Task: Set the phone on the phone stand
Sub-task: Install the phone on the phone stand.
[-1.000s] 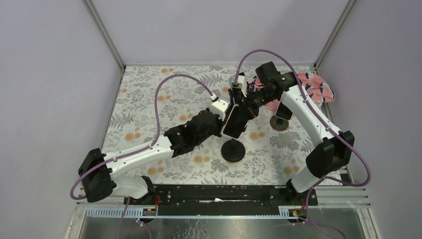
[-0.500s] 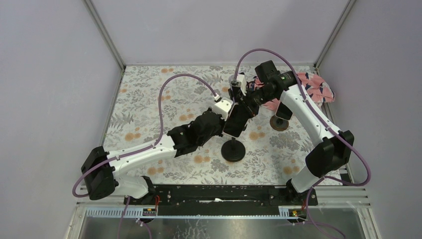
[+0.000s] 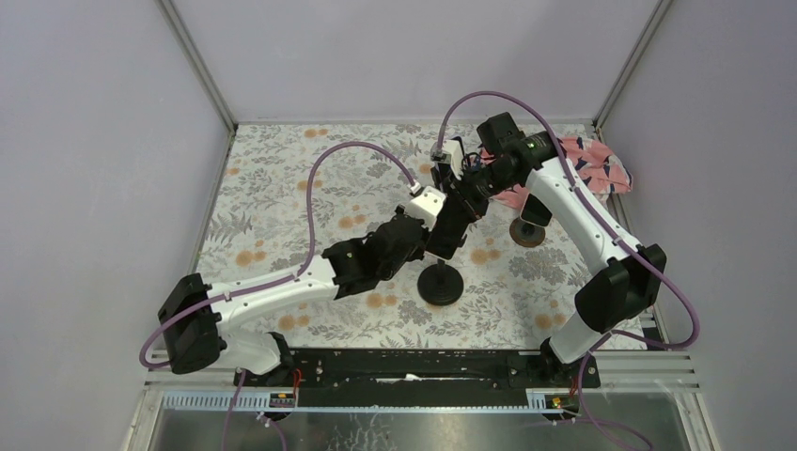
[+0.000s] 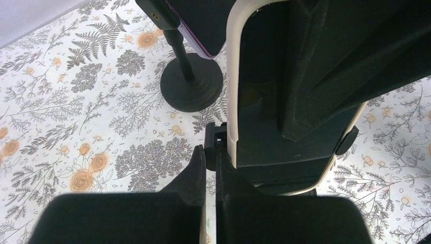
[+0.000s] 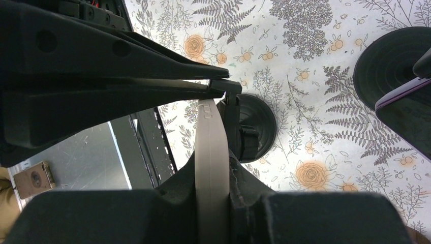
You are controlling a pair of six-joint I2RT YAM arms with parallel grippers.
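Note:
The phone (image 3: 449, 228), dark-screened in a cream case (image 4: 233, 76), hangs upright above the table with my right gripper (image 3: 460, 213) shut on its upper end. Its thin edge (image 5: 211, 147) runs between the right gripper (image 5: 213, 175) fingers. The phone stand (image 3: 440, 284) has a black round base just below the phone, and its head (image 5: 251, 129) sits right behind the phone. My left gripper (image 3: 430, 235) is shut, its fingertips (image 4: 199, 155) pinching the stand's small black side clamp (image 4: 216, 138) beside the phone's lower edge.
A second stand (image 3: 526, 230) on a round base (image 4: 190, 86) stands to the right, carrying a purple-edged device (image 5: 406, 94). A pink patterned cloth (image 3: 592, 169) lies at the back right corner. Purple cables arch over both arms. The black rail (image 3: 423, 362) lines the near edge.
The left gripper has turned slightly in place and the right gripper has shifted slightly, the phone moving with the right one. Neither grip has changed.

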